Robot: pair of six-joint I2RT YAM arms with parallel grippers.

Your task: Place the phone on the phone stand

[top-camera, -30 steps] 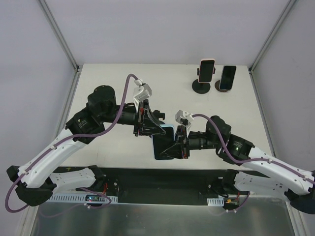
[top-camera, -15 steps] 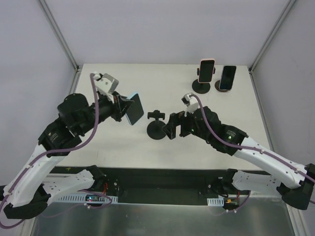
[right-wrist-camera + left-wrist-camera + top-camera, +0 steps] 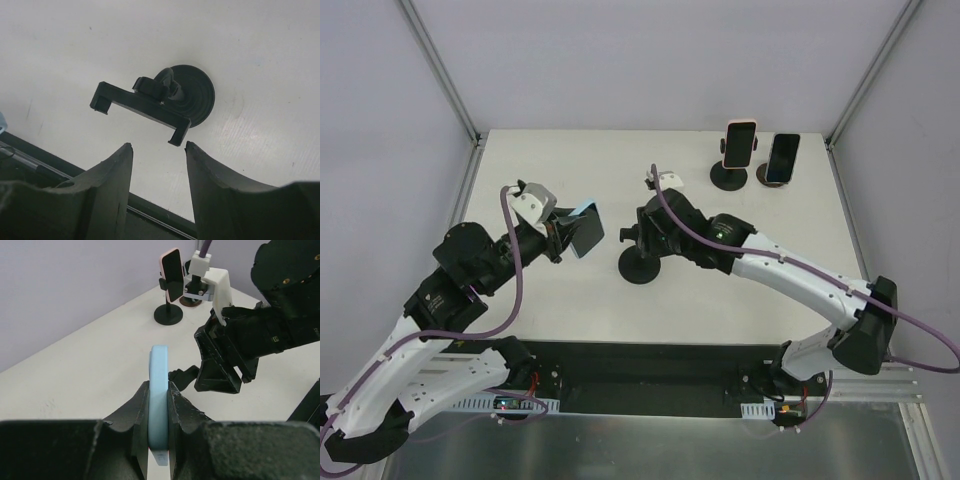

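Phone [image 3: 160,365] clamped edge-on in left gripper [image 3: 159,391], left of empty phone stand [image 3: 150,102], not touching. Right gripper [image 3: 158,148] over stand, jaws apart, empty. Placement not yet done.

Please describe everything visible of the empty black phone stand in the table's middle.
The phone stand is all black, seemingly matte plastic: a round ribbed base, a short stem, and a flat cradle bar hooked at both ends. It stands upright on the white table, holding no phone. The right gripper hovers just above the cradle, jaws open, apparently not touching it.
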